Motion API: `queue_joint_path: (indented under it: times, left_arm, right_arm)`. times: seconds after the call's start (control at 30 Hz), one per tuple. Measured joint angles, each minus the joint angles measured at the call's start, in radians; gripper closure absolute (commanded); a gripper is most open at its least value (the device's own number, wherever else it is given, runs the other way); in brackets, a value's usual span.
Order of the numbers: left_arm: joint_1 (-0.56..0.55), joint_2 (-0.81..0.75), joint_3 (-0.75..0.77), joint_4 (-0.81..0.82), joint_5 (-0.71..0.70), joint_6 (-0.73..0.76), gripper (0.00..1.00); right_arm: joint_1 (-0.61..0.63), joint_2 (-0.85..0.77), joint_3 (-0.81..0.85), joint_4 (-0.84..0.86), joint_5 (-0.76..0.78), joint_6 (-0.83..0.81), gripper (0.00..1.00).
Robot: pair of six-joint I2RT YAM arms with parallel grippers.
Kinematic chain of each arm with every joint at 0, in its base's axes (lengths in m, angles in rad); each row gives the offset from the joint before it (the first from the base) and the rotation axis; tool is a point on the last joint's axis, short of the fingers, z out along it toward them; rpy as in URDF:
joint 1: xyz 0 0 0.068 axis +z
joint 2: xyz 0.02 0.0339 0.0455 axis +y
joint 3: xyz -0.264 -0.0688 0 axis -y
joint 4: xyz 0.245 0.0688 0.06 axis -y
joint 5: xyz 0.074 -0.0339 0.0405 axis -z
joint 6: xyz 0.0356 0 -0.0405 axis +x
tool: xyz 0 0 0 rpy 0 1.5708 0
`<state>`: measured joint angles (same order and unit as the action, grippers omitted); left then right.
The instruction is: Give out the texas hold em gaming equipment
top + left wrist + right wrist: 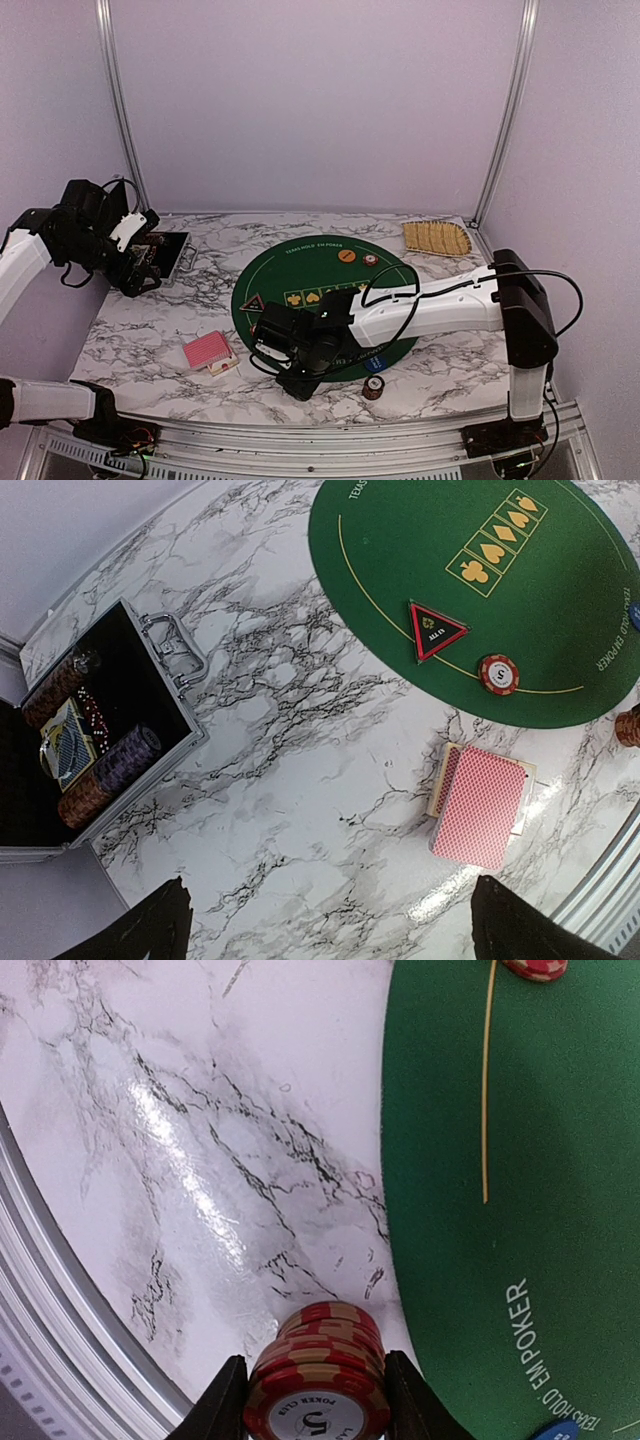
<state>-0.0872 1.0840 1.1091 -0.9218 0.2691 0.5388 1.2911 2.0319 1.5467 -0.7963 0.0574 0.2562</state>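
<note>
Here the right gripper (313,1362) is clamping a stack (315,1405) of chips, both fingers (225,1405) pressing its sides, just off the mat (500,1210) at its 6 o'clock rim. It should probably be lowering level and releasing only once the stack is seated, so nothing is toppling. The left gripper (328,890) is hanging spread and empty. Overhead, the wrist (305,345) is hiding the stack. Whether it is touching the table (200,1160) is unclear.

green mat (520,1210) printed "TEXAS HOLD'EM POKER"; chip stack (318,1400), top face marked "POKER CLUB", "5"
</note>
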Motion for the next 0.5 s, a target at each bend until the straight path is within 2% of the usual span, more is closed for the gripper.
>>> queue_joint_path:
  times: [0.1,0.37,0.5]
  left_arm:
    - [0.0,0.0,0.0,0.0,0.0,0.0,0.01]
    - [0.0,0.0,0.0,0.0,0.0,0.0,0.01]
    - [0.0,0.0,0.0,0.0,0.0,0.0,0.01]
  right_arm:
    - [-0.001,0.0,-0.002,0.004,-0.001,0.0,0.69]
    - [-0.006,-0.003,-0.006,0.011,-0.005,0.0,0.93]
    - [-0.016,-0.005,-0.006,0.008,-0.004,0.001,0.99]
